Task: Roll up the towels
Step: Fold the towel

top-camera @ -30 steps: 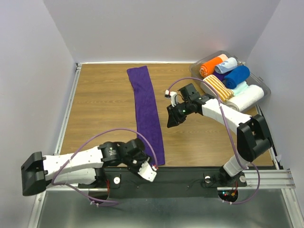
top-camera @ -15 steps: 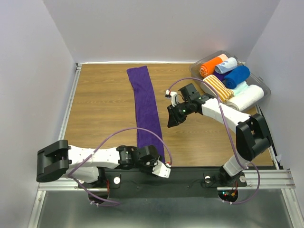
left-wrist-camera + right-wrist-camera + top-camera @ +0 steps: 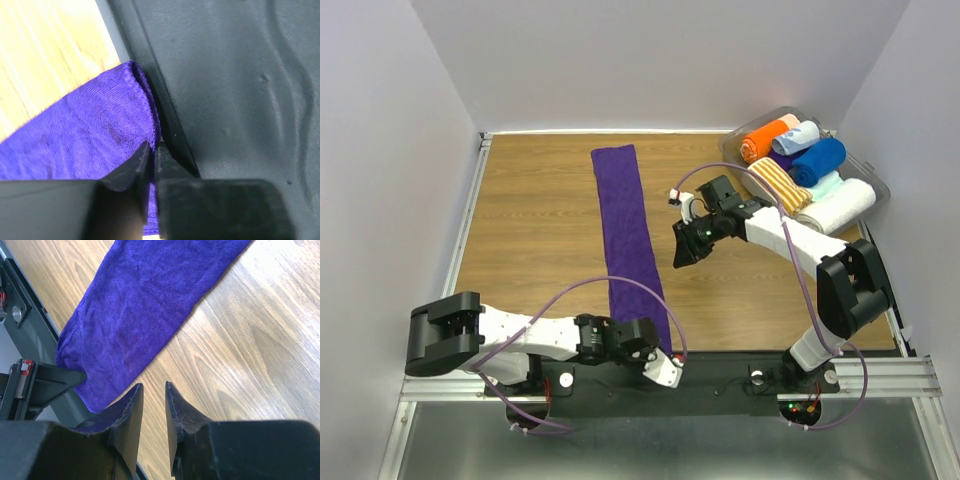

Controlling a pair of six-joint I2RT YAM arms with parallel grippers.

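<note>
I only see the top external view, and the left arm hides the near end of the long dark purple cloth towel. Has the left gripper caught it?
Observer: Yes. The left wrist view shows the left gripper pinched shut on the dark purple cloth towel at the middle of its near end hem.
Operator: Where's that hem lying?
Observer: Right against the edge of the black base plate.
Operator: And the right gripper?
Observer: The right gripper is slightly open and empty, over the wooden table beside the towel.

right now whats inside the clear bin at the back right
Rolled towels fill the bin: orange roll, pale blue roll, royal blue roll, striped roll, white roll, and a purple sliver. Its floor and anything beneath them is covered.
</note>
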